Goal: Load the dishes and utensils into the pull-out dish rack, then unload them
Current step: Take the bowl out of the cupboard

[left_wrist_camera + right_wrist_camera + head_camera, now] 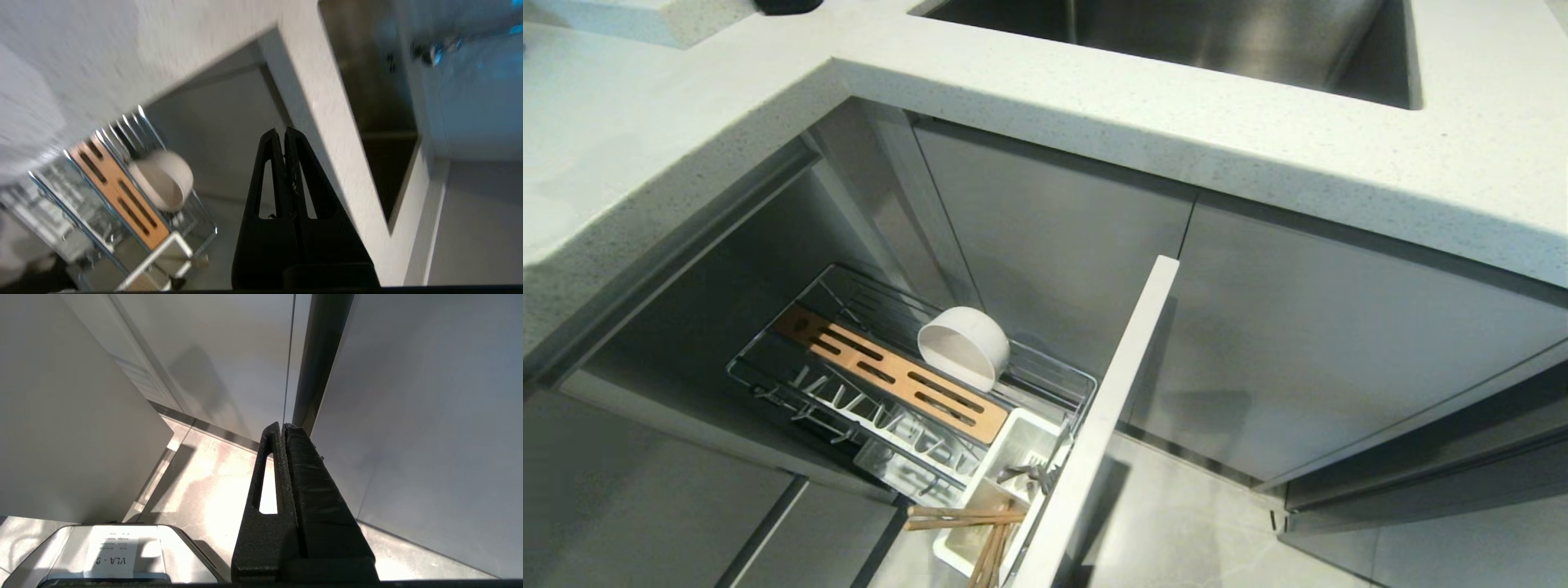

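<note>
Pull-out dish rack (907,384) is extended below the worktop (1135,106), left of the grey front panel (1098,425). White bowl (965,346) sits tilted on its side at the rack's far edge, beside the wooden strip (890,373). Chopsticks (964,516) and spoon (1025,474) are in the white caddy (1005,490) at the near end. Pink plate not in view.

Likely next step: fetch or unload a piece. Come in from above, fingers spread before descending, avoid the wire rim.

Left gripper (282,134): fingers pressed together, empty, off to the side of the rack. Right gripper (282,430): fingers pressed together, empty, parked low by the cabinet fronts.
</note>
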`<state>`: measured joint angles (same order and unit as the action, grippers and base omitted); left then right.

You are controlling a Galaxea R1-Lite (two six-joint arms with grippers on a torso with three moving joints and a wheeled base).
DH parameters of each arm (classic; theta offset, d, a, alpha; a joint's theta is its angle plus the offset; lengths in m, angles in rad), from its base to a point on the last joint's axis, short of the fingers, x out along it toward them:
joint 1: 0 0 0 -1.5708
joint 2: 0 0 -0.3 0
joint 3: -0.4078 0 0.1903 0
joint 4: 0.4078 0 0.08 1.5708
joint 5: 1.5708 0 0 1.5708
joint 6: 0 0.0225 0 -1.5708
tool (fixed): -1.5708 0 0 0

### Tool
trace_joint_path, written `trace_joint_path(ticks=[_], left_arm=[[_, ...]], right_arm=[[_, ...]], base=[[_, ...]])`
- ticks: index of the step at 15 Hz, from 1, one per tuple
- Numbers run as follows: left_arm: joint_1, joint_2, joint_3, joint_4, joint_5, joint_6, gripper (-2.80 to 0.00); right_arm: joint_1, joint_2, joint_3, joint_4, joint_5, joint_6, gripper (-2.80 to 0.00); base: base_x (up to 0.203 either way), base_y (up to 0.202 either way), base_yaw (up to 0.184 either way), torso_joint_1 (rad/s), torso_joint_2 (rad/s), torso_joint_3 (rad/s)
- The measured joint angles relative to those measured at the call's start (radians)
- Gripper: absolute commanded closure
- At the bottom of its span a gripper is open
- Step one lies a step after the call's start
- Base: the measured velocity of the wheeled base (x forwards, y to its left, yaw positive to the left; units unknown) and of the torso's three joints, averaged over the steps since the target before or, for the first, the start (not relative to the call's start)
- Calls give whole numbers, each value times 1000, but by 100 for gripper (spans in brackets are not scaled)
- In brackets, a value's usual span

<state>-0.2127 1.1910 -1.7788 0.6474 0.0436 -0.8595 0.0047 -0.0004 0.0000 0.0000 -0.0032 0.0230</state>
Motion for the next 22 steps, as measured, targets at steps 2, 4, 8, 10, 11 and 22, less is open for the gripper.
trace_joint_path(ticks=[2,4,8,10,11,22], left_arm=[[-134,25,62,2,75,-18,0],[-279,57,119,1,191,-46,0],[-494,145,232,-6,393,-138,0],[-518,186,297,-40,403,-148,0],[-523,207,336,-81,408,-148,0],[-500,420,582,-431,415,-105,-280]], right_arm=[[0,0,0,0,0,0,0],[0,0,0,0,0,0,0],[0,0,0,0,0,0,0],[0,0,0,0,0,0,0],[0,0,0,0,0,0,0],[0,0,0,0,0,0,0]], base=[[0,0,0,0,0,0],[0,0,0,0,0,0],[0,0,0,0,0,0],[0,0,0,0,0,0],[0,0,0,0,0,0],[0,0,0,0,0,0]])
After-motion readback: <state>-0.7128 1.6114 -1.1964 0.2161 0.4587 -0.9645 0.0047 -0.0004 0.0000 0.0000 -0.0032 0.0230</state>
